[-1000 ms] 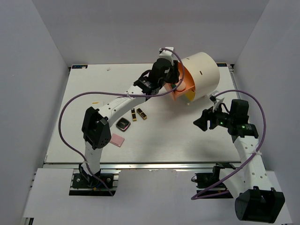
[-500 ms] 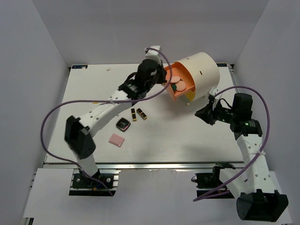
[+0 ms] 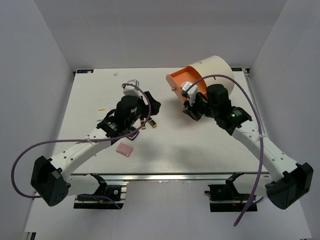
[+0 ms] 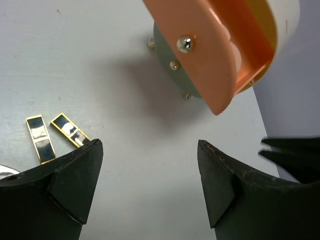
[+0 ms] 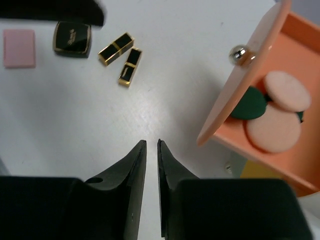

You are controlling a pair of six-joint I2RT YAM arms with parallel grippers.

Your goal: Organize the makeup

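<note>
White table (image 3: pixel 200 150) carries 2 lipstick tubes (image 5: pixel 115 48), compact (image 5: pixel 72 38), pink square (image 3: pixel 124 149), cream cylinder (image 3: pixel 217 75).

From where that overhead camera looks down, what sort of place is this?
Probably a robotics test booth, not a home: plain white walls box in a white table, a left arm and right arm are bolted at its near edge, and lipstick tubes lie staged near a cream drawer cylinder.

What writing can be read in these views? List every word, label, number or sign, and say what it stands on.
No text is legible in any view.
Small gold mark on the black lid of the compact: too small and blurred to read.
The lipstick tubes show no writing.
</note>
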